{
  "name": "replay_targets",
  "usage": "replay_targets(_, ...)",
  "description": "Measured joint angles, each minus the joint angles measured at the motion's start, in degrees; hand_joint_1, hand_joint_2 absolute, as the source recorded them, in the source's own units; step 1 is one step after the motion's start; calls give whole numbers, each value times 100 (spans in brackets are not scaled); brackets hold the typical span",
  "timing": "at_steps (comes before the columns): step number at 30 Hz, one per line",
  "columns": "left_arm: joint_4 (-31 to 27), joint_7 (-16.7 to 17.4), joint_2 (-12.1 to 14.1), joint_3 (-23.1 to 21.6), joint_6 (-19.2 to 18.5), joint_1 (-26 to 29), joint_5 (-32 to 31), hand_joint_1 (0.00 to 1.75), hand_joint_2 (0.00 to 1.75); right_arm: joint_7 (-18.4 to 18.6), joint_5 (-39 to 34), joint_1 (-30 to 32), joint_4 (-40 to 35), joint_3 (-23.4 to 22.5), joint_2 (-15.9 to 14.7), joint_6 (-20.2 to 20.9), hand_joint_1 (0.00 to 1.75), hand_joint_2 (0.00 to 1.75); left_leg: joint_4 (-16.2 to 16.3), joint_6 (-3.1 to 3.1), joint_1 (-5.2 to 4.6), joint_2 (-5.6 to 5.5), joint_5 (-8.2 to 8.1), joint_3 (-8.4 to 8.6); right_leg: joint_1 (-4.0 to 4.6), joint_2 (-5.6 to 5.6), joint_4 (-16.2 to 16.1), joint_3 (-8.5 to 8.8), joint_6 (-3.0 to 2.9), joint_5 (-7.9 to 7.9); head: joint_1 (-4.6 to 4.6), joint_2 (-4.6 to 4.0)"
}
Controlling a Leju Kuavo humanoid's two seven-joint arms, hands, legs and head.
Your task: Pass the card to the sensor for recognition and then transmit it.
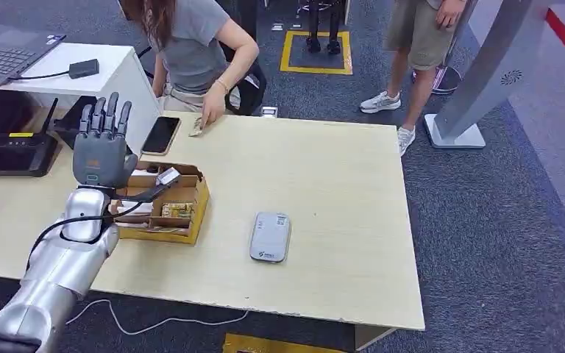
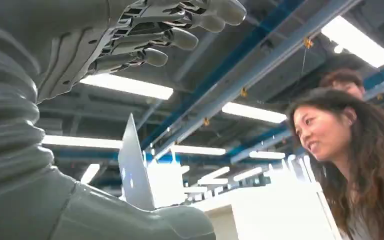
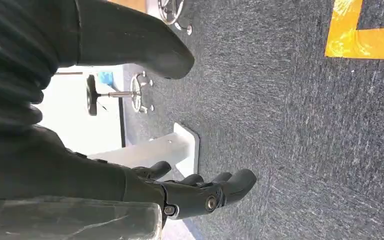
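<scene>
Risk assessment: the left hand (image 1: 104,147) holds nothing and stands raised beside the cardboard box (image 1: 163,202), so the card pick-up has not yet been made. The card (image 1: 168,176) appears to be the small flat piece under the seated person's fingers, just to the right of the phone; its identity cannot be confirmed at this resolution. A descent from this pose could strike the box wall or its flaps and push the box along the table (image 1: 338,191), because the hand is close against the box's left side. A thin card could also slip from a shallow pinch.

The sensor (image 1: 270,236), a grey flat device, lies well apart from the hand, to its right and nearer the robot. A carry across that gap could lose a loosely held card.

Pose: the left forearm rises from below, palm turned away from the camera, fingers (image 2: 180,37) extended upward and slightly spread. The right hand (image 3: 200,192) hangs toward the carpeted floor, fingers loosely curved, released, grasping nothing.
</scene>
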Motion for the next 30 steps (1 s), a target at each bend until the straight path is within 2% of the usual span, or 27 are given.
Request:
replay_targets(7, -508, -44, 4, 7, -460, 169, 319, 0, 175, 0, -59, 1, -2, -30, -2, -81, 0, 175, 0, 0, 1, 0, 0, 0, 0, 0, 0, 0, 0, 0, 0, 0)
replay_targets(13, -1152, 9, 107, 2, -883, 351, 610, 0, 175, 0, -160, 5, -4, -92, -2, -105, 0, 175, 0, 0, 1, 0, 0, 0, 0, 1, 0, 0, 0, 0, 0, 0)
replay_targets(22, -1892, -52, 378, 0, -1105, 577, 880, 0, 175, -13, -219, 20, -7, -183, 0, -160, 0, 175, 0, 0, 1, 1, 0, 0, 0, 1, 0, -1, 0, 0, -2, 0)
replay_targets(26, -2149, -210, 483, -112, -1753, 561, 1150, 0, 175, -37, -256, 24, -7, -203, 0, -158, 0, 175, 0, 0, 1, 1, 0, 1, 0, 1, 0, 0, 0, 0, 0, 0)
replay_targets(30, -2472, -334, 692, -303, -2129, 609, 1438, 0, 175, -37, -275, 42, -9, -236, 0, -160, 0, 175, 0, 0, 1, 3, 0, 1, 0, 6, 0, -1, 0, 0, -2, 0)
